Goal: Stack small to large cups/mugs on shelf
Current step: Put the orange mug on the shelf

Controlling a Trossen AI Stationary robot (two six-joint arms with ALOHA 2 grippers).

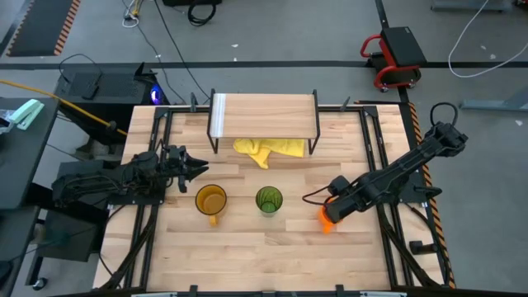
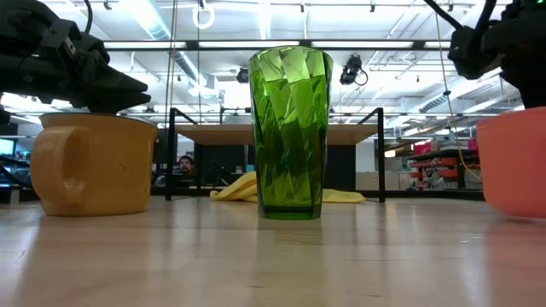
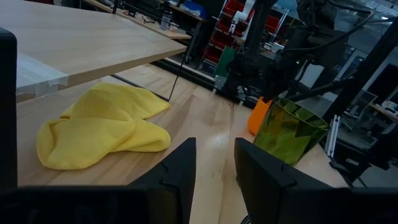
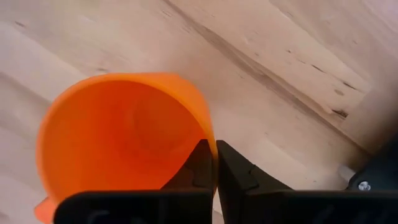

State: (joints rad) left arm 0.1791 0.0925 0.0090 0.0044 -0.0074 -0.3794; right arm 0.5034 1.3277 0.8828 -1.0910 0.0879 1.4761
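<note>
Orange mug (image 1: 327, 219) pinched at the rim by the right end effector (image 1: 334, 211) at the tabletop's (image 1: 272, 256) right, seen from above; amber mug (image 1: 210, 200) and green tumbler (image 1: 268, 200) side by side before the shelf (image 1: 264, 111), yellow cloth (image 1: 268, 149) beneath it. Left end effector (image 1: 198, 167) beside the amber mug, parted, holding nothing. Low: tumbler (image 2: 290, 132) upright between both mugs. Right wrist: fingers (image 4: 202, 168) clamped on the orange wall (image 4: 124, 137).

My two arms are matte black, built of chunky jointed segments. The right arm (image 1: 404, 169) carries a thin black cable that loops out near its shoulder and wrist. My right gripper (image 4: 214, 167) has flat black angular fingers; a small silver screw shows beside them.
</note>
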